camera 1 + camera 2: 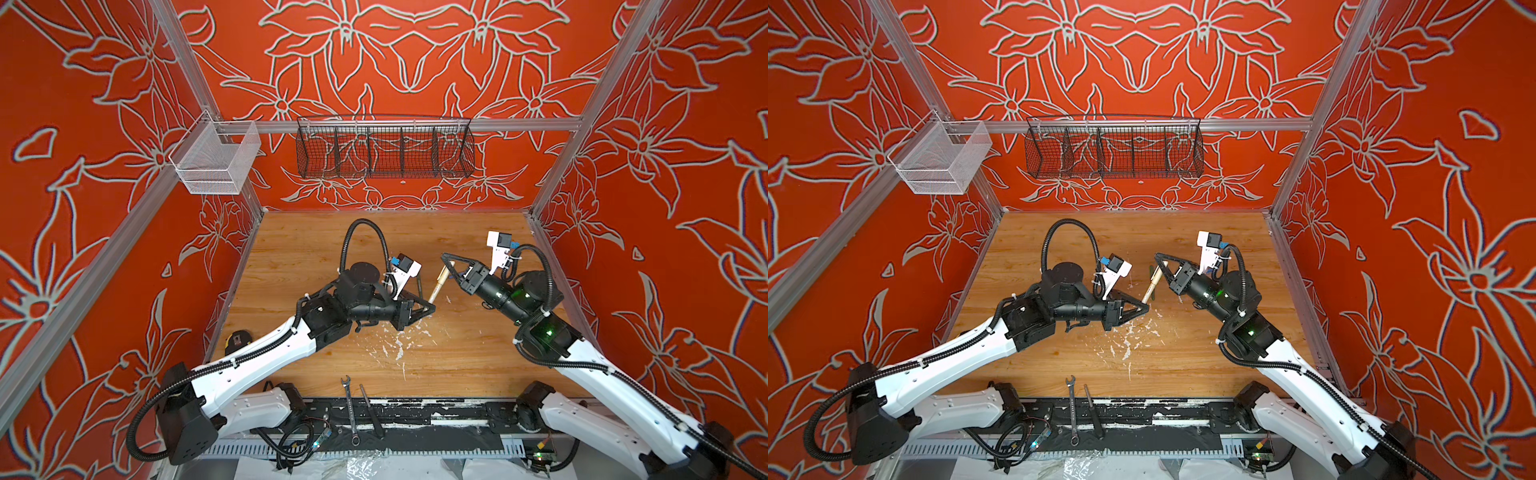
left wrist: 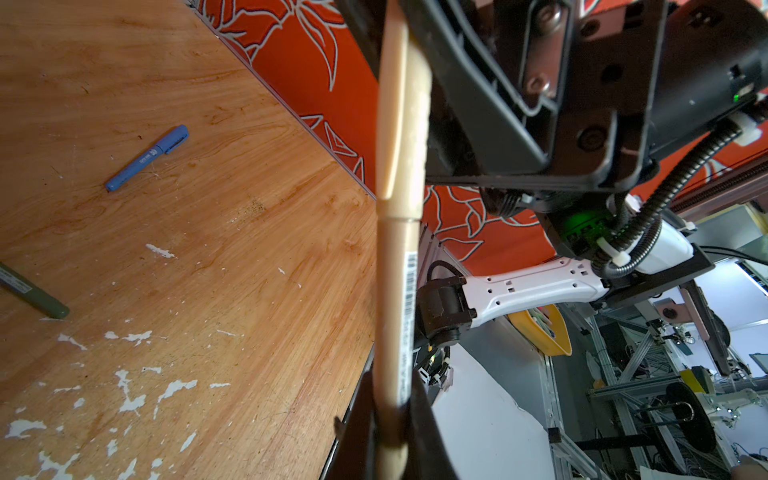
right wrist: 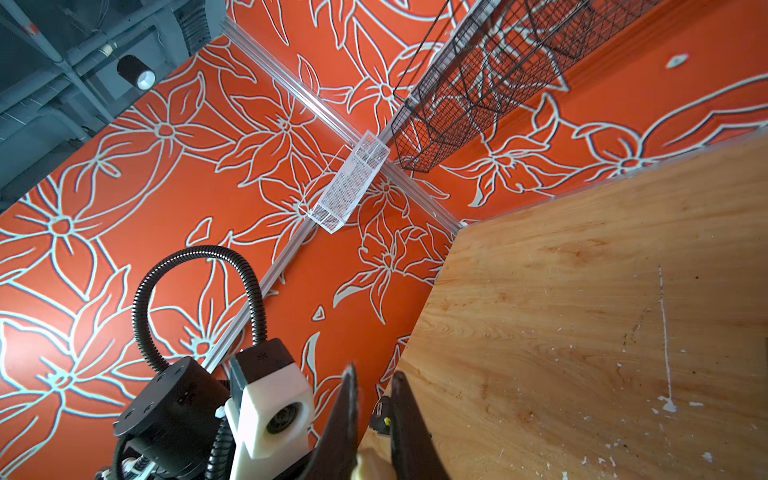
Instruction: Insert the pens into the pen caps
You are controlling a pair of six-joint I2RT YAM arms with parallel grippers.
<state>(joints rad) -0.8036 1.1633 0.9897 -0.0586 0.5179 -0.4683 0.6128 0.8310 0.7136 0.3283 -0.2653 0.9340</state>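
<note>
A tan pen (image 2: 395,311) hangs in the air between both grippers, above the middle of the table. My left gripper (image 2: 390,399) is shut on its barrel near the lower end. The tan pen cap (image 2: 401,124) sits over the pen's other end, its rim meeting the barrel. My right gripper (image 3: 375,370) is shut on that cap (image 3: 372,463). In both top views the tan pen (image 1: 435,293) (image 1: 1148,291) slants between the left gripper (image 1: 432,308) and the right gripper (image 1: 444,255). A blue pen (image 2: 145,158) with its blue cap on, and a green pen (image 2: 33,291), lie on the table.
A silver wrench (image 1: 350,409) and a black slim tool (image 1: 372,411) lie at the front edge. A black wire basket (image 1: 384,149) hangs on the back rail and a white mesh basket (image 1: 216,160) on the left rail. A yellow-and-black object (image 1: 237,338) sits by the left wall.
</note>
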